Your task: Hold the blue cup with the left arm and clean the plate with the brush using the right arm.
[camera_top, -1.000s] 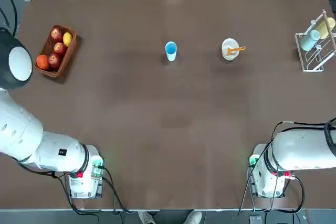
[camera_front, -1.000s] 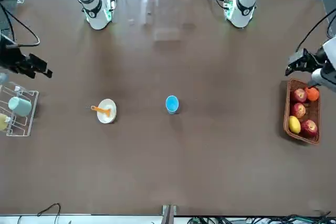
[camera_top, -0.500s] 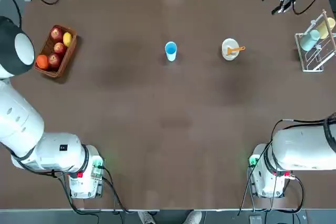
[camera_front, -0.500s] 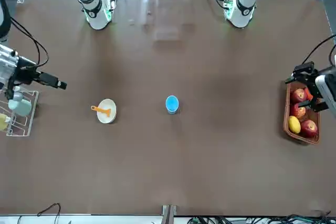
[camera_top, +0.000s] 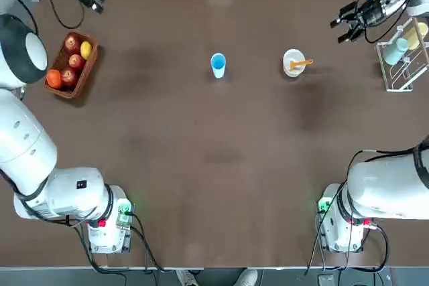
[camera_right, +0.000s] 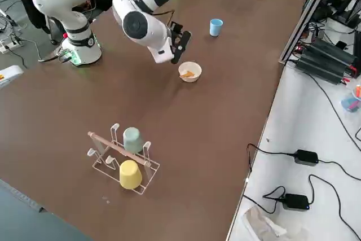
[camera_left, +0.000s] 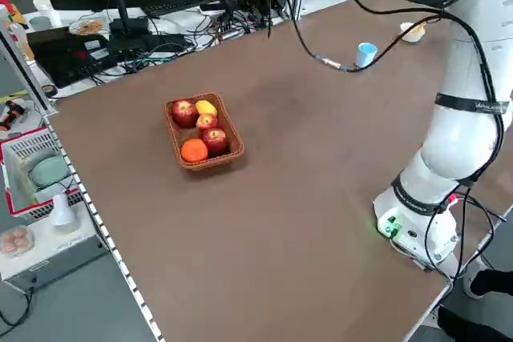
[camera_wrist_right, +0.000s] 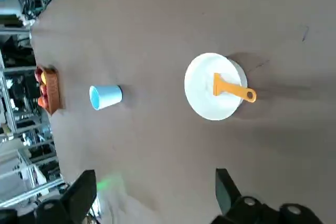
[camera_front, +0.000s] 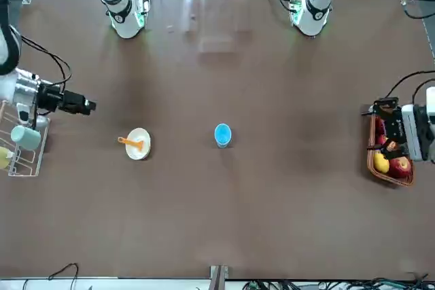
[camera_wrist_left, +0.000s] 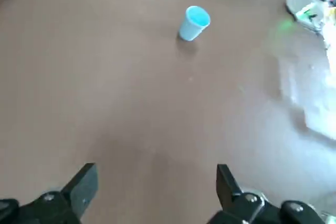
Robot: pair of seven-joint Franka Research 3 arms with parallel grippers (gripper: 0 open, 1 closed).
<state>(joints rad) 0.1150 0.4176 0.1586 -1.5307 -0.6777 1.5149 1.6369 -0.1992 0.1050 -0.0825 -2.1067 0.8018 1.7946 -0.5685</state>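
The blue cup (camera_top: 218, 65) stands upright mid-table at the far side, with nothing touching it. To its right sits the cream plate (camera_top: 293, 63), and the orange-handled brush (camera_top: 301, 64) lies across it. My right gripper (camera_top: 343, 25) hovers open to the right of the plate, near the rack; in the right wrist view the plate (camera_wrist_right: 212, 93) and brush (camera_wrist_right: 234, 89) lie well ahead of its fingers (camera_wrist_right: 81, 192). My left gripper (camera_wrist_left: 155, 187) is open and held high at the far left by the fruit basket, the cup (camera_wrist_left: 193, 23) far ahead of it.
A wicker basket of fruit (camera_top: 72, 65) sits at the far left. A wire rack (camera_top: 404, 55) with a pale green cup and a yellow cup stands at the far right edge. Both arm bases (camera_top: 107, 222) occupy the near edge.
The right gripper has come in from the far right edge towards the plate. The left gripper has shifted along the far left side near the basket. Cup, plate and brush have not moved.
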